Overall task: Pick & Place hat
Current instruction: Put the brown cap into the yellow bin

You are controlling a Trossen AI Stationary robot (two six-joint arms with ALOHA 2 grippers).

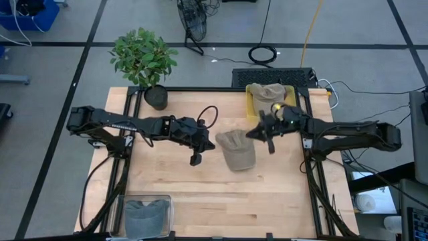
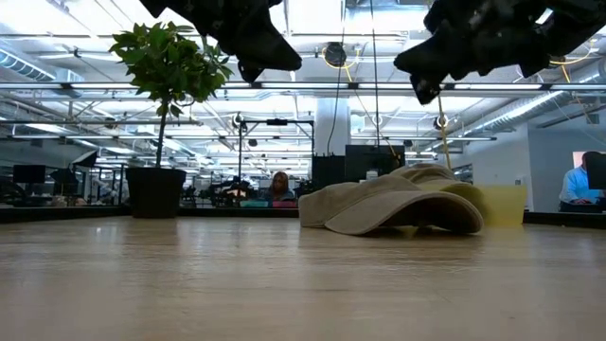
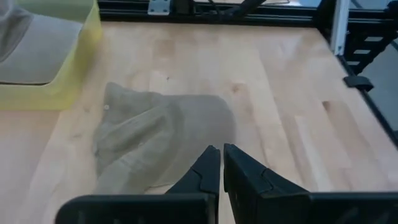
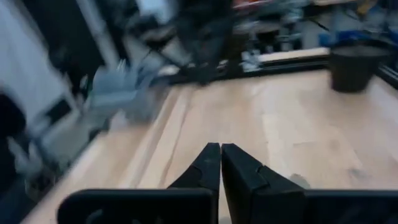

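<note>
A tan hat (image 1: 235, 149) lies on the wooden table near its middle, crown and brim both down on the wood; it also shows in the low view (image 2: 393, 208) and the left wrist view (image 3: 155, 140). My left gripper (image 1: 195, 159) hangs shut above the table, just left of the hat (image 3: 221, 149). My right gripper (image 1: 269, 144) hangs shut in the air to the hat's right (image 4: 220, 148). In the low view both grippers, left (image 2: 251, 68) and right (image 2: 426, 90), stand well above the hat.
A yellow bin (image 1: 253, 107) at the far right holds another tan hat (image 1: 267, 92). A clear bin (image 1: 147, 214) with a grey hat stands at the near left corner. A potted plant (image 1: 144, 60) stands at the far left. Bare wood lies near the front edge.
</note>
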